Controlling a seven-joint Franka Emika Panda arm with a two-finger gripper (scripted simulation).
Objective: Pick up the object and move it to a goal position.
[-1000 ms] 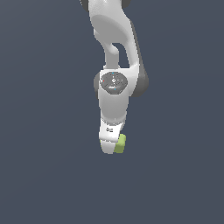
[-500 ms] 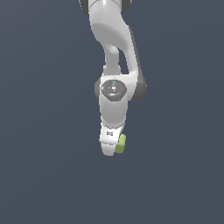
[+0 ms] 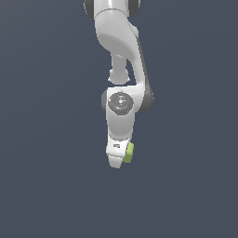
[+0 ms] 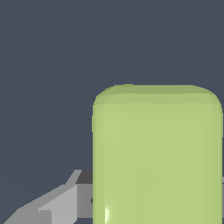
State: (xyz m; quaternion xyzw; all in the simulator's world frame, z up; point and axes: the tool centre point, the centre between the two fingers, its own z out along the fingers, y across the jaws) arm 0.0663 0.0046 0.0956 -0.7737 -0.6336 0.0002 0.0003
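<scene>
Block (image 3: 128, 152) of yellow-green colour sits at the lower end of the arm, and in my judgement the first half of the task is not done yet: the object is still to be picked up. In the exterior view I see it pressed against the white tool (image 3: 119, 157), showing on the exterior view's right side of it, and under it is the flat dark ground. It has not moved since the earlier pictures, so I take it that the block still rests on the ground.

In the wrist view the block (image 4: 157, 157) fills much of the picture. Its corners are rounded, its face is plain, and a grey finger (image 4: 65, 201) of the tool shows beside it, touching its side. A sliver of the other finger shows at the right edge, beside the block. From this I judge that the tool has come down around the block, but has not yet gripped it.

The arm (image 3: 118, 42) comes down from the top of the exterior view, bends at the round grey joint (image 3: 121, 102) and points the tool downward.

What remains is to grip the block, lift it and carry it to the goal position. I find no marker of the goal in these pictures, so I cannot tell how far the block is from it or in which direction I must drive the arm. The block is not yet gripped for this travel.
</scene>
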